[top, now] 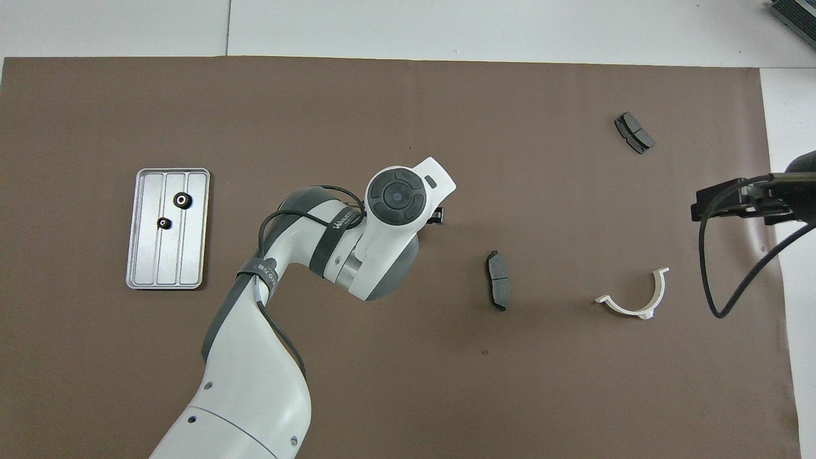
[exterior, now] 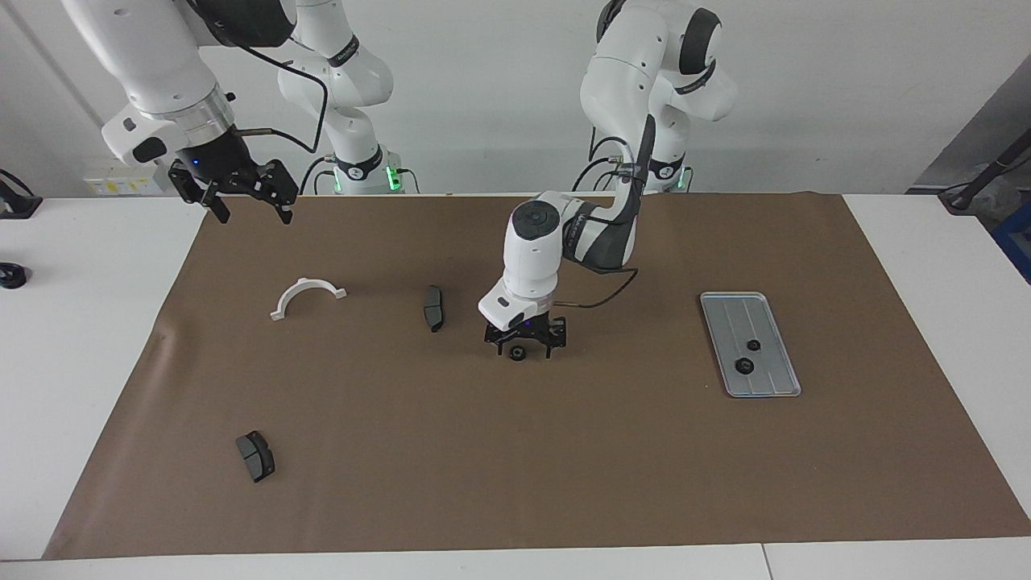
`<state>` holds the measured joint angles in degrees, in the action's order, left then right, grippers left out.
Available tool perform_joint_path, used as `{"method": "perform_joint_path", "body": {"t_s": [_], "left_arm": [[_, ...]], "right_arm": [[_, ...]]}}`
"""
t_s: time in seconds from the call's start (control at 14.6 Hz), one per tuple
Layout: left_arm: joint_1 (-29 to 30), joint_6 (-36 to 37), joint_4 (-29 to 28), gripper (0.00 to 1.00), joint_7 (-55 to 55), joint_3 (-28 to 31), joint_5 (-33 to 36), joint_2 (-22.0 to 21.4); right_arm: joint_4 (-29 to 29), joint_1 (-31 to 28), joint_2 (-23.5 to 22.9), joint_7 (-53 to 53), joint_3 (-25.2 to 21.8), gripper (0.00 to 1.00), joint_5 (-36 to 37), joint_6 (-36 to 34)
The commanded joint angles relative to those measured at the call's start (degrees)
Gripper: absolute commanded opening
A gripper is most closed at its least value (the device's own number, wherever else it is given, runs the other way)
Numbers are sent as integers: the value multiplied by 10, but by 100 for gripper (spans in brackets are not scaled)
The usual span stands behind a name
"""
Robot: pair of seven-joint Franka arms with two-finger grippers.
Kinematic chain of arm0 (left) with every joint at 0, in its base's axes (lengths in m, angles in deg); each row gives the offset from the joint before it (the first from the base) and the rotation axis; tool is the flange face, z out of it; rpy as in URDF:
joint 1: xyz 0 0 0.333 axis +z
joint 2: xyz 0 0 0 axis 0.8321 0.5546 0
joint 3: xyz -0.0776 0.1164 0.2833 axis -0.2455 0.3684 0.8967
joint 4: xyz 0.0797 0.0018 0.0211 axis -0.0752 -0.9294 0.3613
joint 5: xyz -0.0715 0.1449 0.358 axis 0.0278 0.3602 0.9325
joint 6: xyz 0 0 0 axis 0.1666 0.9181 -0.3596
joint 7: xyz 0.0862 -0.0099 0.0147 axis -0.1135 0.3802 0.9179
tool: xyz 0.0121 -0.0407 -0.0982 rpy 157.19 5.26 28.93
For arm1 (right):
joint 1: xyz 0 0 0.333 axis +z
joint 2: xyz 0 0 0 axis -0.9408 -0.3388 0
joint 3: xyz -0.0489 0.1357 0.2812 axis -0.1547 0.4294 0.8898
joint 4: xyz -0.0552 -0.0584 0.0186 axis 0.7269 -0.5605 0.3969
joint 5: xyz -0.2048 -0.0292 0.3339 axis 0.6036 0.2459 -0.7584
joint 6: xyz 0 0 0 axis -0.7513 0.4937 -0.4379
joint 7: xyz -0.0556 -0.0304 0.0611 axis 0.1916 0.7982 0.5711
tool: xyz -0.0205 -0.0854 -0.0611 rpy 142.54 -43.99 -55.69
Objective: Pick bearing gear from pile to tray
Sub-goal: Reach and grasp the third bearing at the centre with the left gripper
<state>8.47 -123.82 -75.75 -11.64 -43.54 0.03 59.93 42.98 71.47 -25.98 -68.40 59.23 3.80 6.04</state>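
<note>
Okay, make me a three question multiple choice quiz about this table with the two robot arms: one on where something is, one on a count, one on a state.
1. Where is the left gripper?
A. Over the tray
B. Low over a black gear on the mat
C. Over the white bracket

2. How many black gears lie in the tray?
A. None
B. Two
C. Four

3. How are the right gripper's fingers?
A. Open, holding nothing
B. Shut on a brake pad
C. Shut on the bracket

Answers:
1 B: the facing view shows its open fingers either side of the loose gear.
2 B: two gears lie in the tray in the overhead view.
3 A: the right gripper waits raised near the mat's edge at its own end, fingers apart and empty; the white bracket lies on the mat.
</note>
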Motion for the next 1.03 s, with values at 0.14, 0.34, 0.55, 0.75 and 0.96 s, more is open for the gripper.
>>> {"method": "perform_joint_path", "body": {"t_s": [0.14,0.34,0.55,0.75,0.96], "left_arm": [[-9,-32,-23,100,10,8,2,-2],[-10,-34,-27,93,9,8,3,-2],[-10,-39,-32,73,7,8,3,-2],[-9,-35,-30,39,3,8,7,-2],[-8,-33,-29,22,3,8,8,-2]], "right_arm": [[5,0,6,-4,0,100,-8,-6],[5,0,6,-4,0,100,-8,-6],[5,0,6,-4,0,100,-8,-6],[5,0,6,-4,0,100,-8,-6],[5,0,6,-4,0,100,-8,-5]]}}
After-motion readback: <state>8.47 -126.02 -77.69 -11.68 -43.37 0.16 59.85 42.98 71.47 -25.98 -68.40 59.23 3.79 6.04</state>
